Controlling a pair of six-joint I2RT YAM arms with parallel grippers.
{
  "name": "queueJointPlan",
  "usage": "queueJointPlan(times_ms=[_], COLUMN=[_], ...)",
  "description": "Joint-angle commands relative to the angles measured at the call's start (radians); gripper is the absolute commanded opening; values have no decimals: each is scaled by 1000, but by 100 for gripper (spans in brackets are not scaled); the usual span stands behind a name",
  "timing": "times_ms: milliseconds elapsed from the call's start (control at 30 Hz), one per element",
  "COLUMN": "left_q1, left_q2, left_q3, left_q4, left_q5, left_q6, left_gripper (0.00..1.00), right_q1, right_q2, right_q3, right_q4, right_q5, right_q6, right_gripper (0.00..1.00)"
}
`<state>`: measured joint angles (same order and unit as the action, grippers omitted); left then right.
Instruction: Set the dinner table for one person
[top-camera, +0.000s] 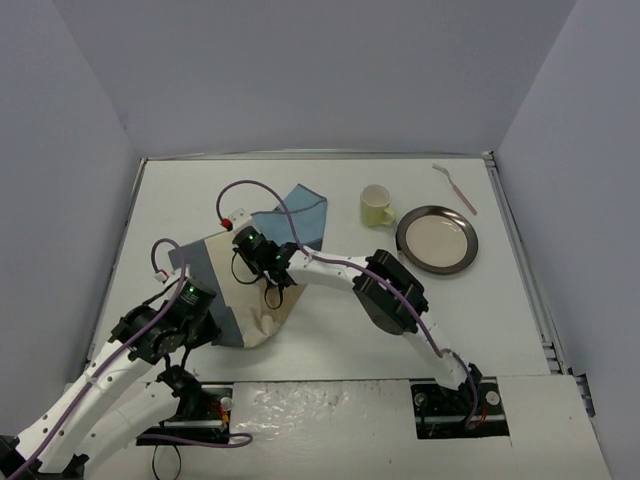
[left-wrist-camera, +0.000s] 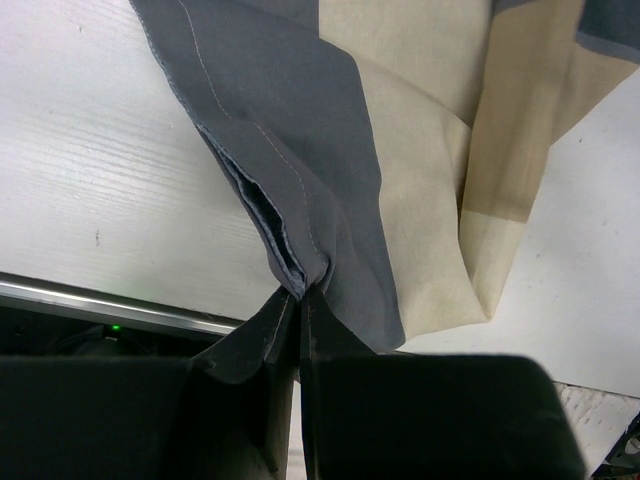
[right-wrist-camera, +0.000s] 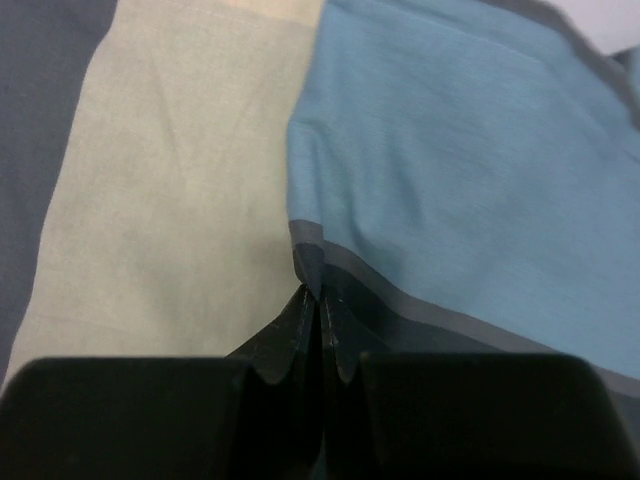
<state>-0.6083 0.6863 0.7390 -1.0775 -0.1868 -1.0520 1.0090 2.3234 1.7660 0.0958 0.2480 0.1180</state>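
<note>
The striped placemat lies rumpled and partly folded over itself on the white table, left of centre. Its long axis runs on a slant, from the near left corner by the left arm's base up toward the far right, where a blue flap pokes out.

Both pincers are clenched on it. The left pincer nips the bunched grey hem at the near left end, close to the table's metal rail. The right pincer pinches a fold at the dark band where blue meets beige, around the middle of the cloth and farther from the bases. So the two grips sit along the mat's slanted length, with the left one nearer and the right one beyond it. Slack cloth is heaped between and around them.

I judge the step in hand to be spreading the mat flat. That turns on drawing those two grips apart along this axis, so the fold opens rather than drags.

Everything else sits well apart on the far right, closer to the right arm. The pale yellow cup is just left of the dark-rimmed plate. The slim pink utensil lies beyond the plate, near the right rail.

The count is one placemat, one cup, one plate, one utensil and two arms. Nothing rests on the mat yet.
</note>
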Motion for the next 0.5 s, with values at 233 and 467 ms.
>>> queueJointPlan(times_ms=[233,467], left_q1=[1,0], left_q2=[115,153], left_q3=[121,104], left_q4=[73,122], left_q5=[-66,-50], left_q6=[60,83], left_gripper=[0,0], right_q1=[-61,-112], right_q2=[-688,-922], right_q3=[-563,-949], right_q4=[-18,-143], right_q5=[198,145], right_q6=[238,502], right_gripper=[2,43])
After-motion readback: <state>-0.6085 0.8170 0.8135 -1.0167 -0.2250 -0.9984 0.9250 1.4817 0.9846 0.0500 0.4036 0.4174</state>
